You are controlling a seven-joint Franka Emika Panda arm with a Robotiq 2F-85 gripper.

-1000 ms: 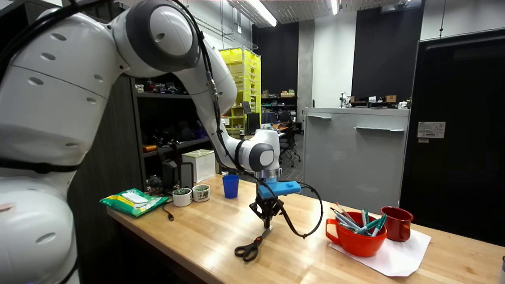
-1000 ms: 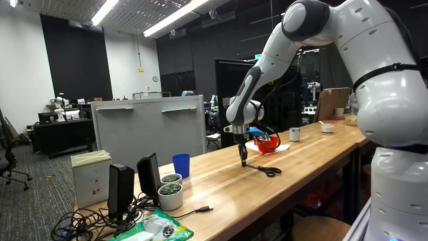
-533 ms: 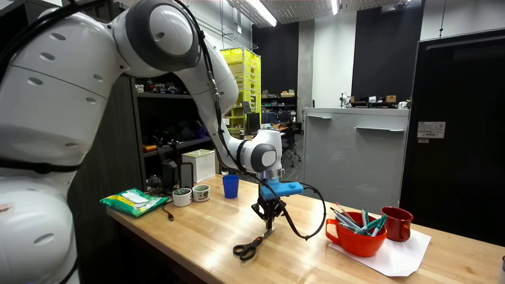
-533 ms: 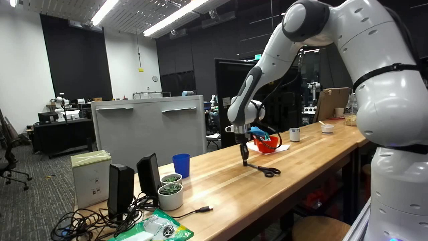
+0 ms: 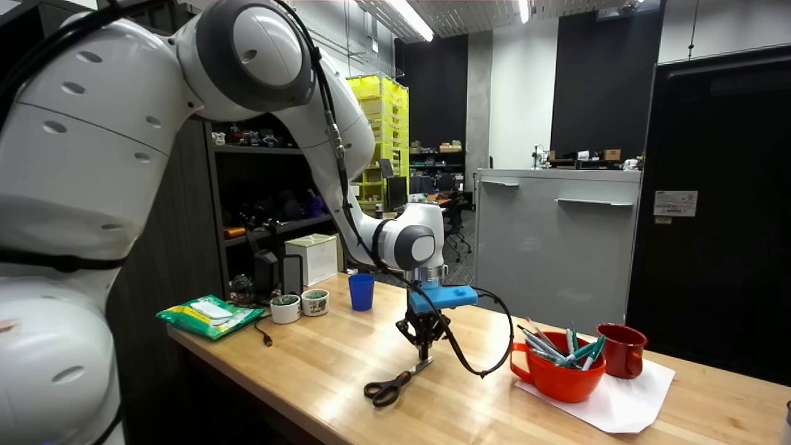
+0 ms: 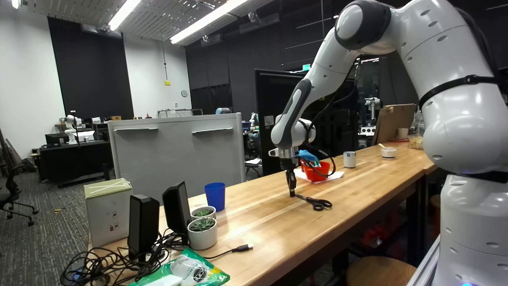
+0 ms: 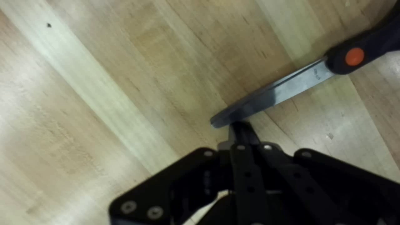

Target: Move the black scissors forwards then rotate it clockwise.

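Scissors lie flat on table; hand pinched together, empty, beside blade near tip, touching or not unclear. Pushing so close to end could spin scissors instead of sliding them, or let hand slip off tip.

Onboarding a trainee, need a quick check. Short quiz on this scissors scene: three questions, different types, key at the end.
1. True or false: the gripper stands open around the handles of the black scissors.

2. Which of these stands on the white sheet, beside the dark red mug, in an exterior view?
A) blue cup
B) red bowl
C) green packet

3. How many potted plants stand on the table?

Key
1. False. It is shut, with its fingertips at the edge of the blades, near their tip.
2. B.
3. Two.
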